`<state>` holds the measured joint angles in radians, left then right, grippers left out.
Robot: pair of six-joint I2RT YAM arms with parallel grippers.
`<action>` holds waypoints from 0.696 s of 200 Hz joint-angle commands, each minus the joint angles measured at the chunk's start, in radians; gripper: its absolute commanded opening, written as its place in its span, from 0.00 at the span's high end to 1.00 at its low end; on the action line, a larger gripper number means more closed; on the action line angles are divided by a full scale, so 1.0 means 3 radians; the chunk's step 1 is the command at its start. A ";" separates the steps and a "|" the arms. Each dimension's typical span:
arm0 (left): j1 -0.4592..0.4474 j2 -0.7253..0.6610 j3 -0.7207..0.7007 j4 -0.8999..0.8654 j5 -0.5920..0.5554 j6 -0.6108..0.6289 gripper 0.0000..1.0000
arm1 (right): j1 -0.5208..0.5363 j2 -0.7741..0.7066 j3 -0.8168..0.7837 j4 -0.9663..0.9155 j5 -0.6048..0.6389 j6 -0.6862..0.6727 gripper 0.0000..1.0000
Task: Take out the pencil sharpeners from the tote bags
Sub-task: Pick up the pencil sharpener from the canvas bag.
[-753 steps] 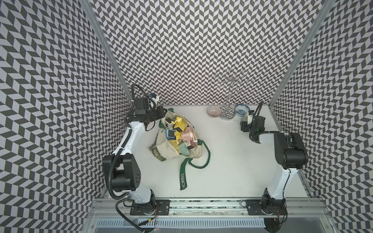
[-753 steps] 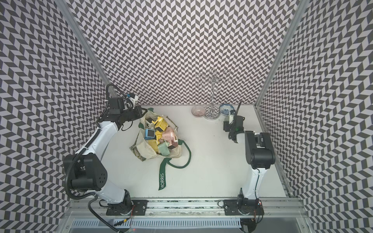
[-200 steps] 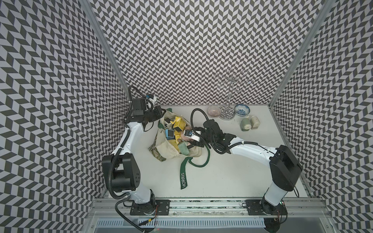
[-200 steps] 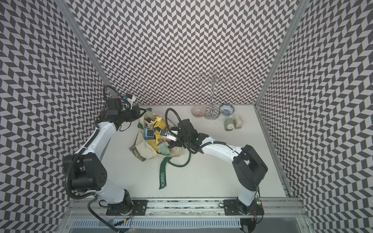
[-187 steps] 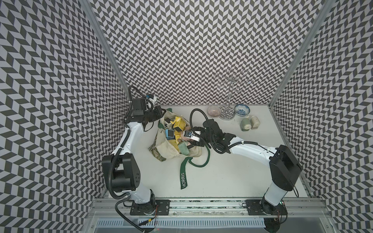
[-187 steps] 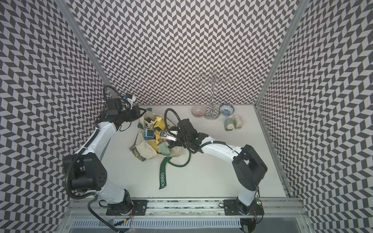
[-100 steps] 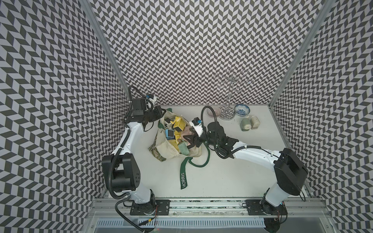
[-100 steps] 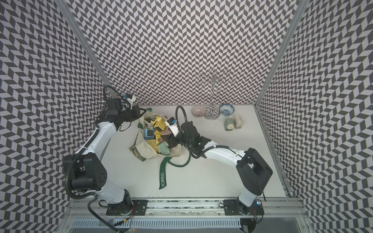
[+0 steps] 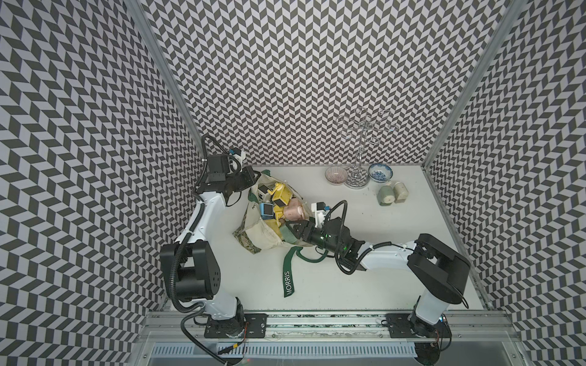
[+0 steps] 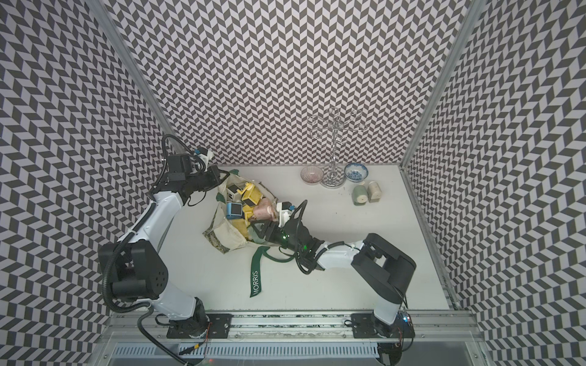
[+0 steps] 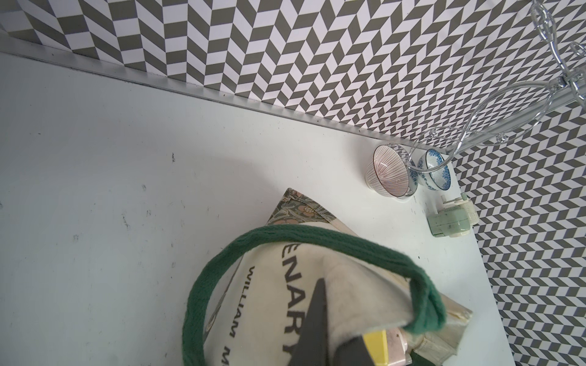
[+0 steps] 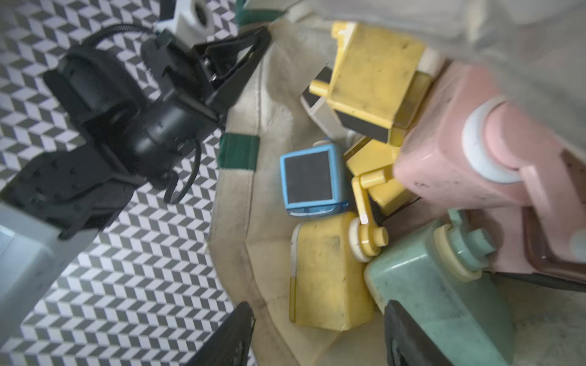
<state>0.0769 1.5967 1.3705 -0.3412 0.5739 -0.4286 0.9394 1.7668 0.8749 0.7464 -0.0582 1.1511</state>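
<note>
The cream tote bag [image 9: 260, 236] [image 10: 226, 237] lies on the table with its mouth open upward. Several pastel pencil sharpeners fill it: blue [image 9: 266, 210] [image 12: 312, 182], yellow [image 9: 280, 196] [image 12: 326, 274], pink [image 9: 293, 210] [image 12: 469, 149] and green [image 12: 425, 291]. My left gripper [image 9: 250, 179] [image 10: 218, 179] [image 11: 320, 320] is shut on the bag's cream rim at the back left. My right gripper [image 9: 293, 233] [image 10: 261, 233] [image 12: 317, 342] stands open at the bag's mouth, one finger outside the rim and the other against the green sharpener.
A green sharpener [image 9: 386, 194] and a beige one [image 9: 400, 191] lie on the table at the back right. Beside them stand a pink-lined bowl [image 9: 336, 174], a blue bowl [image 9: 380, 172] and a wire stand [image 9: 360, 152]. The green MORRIS strap [image 9: 289, 279] trails forward.
My right arm has come from the back right to the bag, dropped low at its mouth, and its jaws have widened. The left gripper has kept its hold and place.
</note>
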 commanded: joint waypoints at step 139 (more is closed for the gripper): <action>0.0090 -0.0118 0.0080 0.0507 0.0177 -0.0058 1.00 | 0.0079 0.0502 0.0853 -0.1147 0.1205 0.0963 0.32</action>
<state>0.0792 1.5970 1.3705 -0.3412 0.5816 -0.4332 0.9600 1.8885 1.1118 0.3744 0.2417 1.4097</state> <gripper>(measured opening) 0.048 0.677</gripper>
